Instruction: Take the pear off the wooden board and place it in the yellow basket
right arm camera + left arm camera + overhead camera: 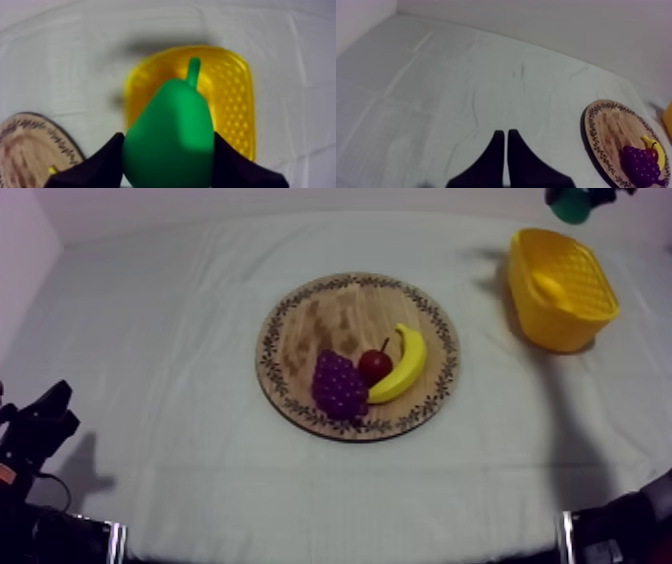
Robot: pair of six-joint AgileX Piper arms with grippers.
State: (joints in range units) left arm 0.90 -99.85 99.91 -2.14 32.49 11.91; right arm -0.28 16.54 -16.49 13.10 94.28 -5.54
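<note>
One pear point(170, 125) in right hand point(167, 139), over basket point(234, 90)

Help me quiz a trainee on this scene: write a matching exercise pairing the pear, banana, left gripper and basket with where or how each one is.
Things:
1. pear
2. banana
3. left gripper
4. basket

Places or states:
a. lying on the wooden board
b. shut on nothing, over the cloth
c. standing on the cloth, apart from the board
d. held in the right gripper

Pairs: 1-d, 2-a, 3-b, 4-c
</note>
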